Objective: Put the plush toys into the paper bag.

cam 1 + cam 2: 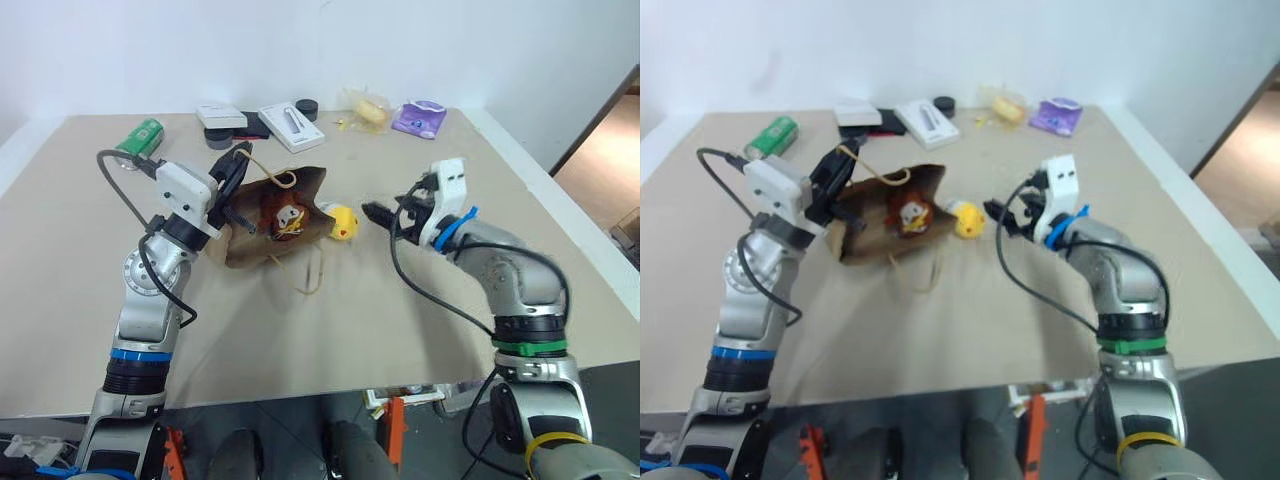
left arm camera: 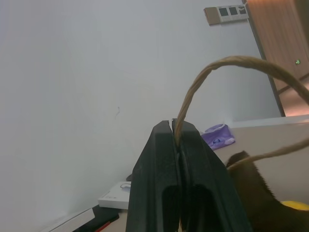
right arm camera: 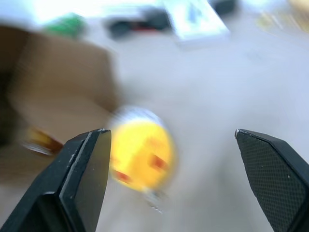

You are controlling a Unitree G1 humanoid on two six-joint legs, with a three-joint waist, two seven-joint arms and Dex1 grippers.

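Nearest, our right gripper (image 1: pixel 385 217): jaws spread wide, empty, hovering just beside the yellow chick (image 1: pixel 343 222). The chick lies on the table (image 1: pixel 420 320) at the mouth of the paper bag (image 1: pixel 300 190), outside it. The bag lies on its side; the brown squirrel toy (image 1: pixel 284 217) sits within its opening. Our left gripper (image 1: pixel 237 163): clamped tight on one cord handle (image 2: pixel 203 82), lifting the bag's upper edge. Farther back: green can (image 1: pixel 139 137), white boxes (image 1: pixel 291 126), a wrapped yellow item (image 1: pixel 368 110), a purple packet (image 1: pixel 421 118).
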